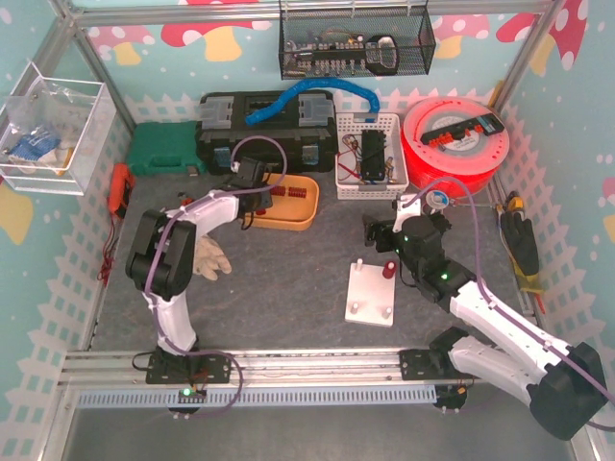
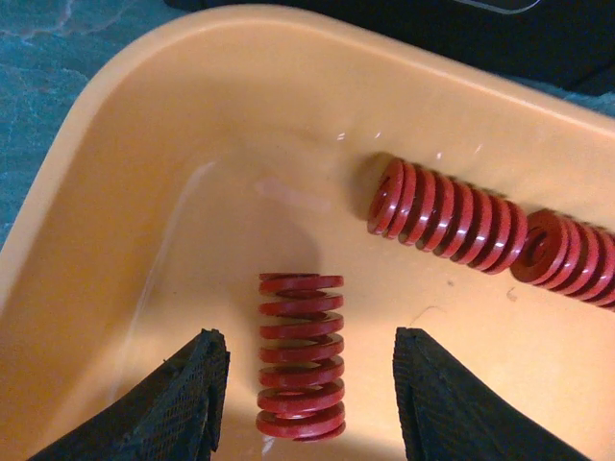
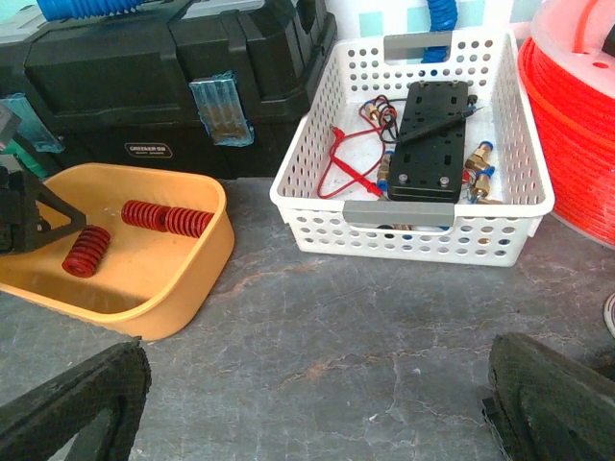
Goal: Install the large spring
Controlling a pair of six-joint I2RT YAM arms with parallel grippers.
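Note:
Three large red springs lie in the orange tray [image 2: 115, 192]. One spring [image 2: 300, 353] lies alone between the open fingers of my left gripper [image 2: 309, 384], untouched; two others [image 2: 447, 223] lie end to end at the tray's back. In the top view my left gripper [image 1: 252, 188] reaches into the tray [image 1: 298, 219]. The white base plate [image 1: 373, 295] with pegs holds a small red spring [image 1: 389, 270]. My right gripper [image 1: 377, 232] is open and empty above the mat beyond the plate; its view shows the tray [image 3: 183, 279] and the springs [image 3: 165, 217].
A white basket [image 1: 365, 154] with a black block and cables stands behind the plate. A black toolbox [image 1: 264, 130], a green case [image 1: 165, 149] and a red filament spool [image 1: 454, 144] line the back. A white glove [image 1: 209, 257] lies left of centre.

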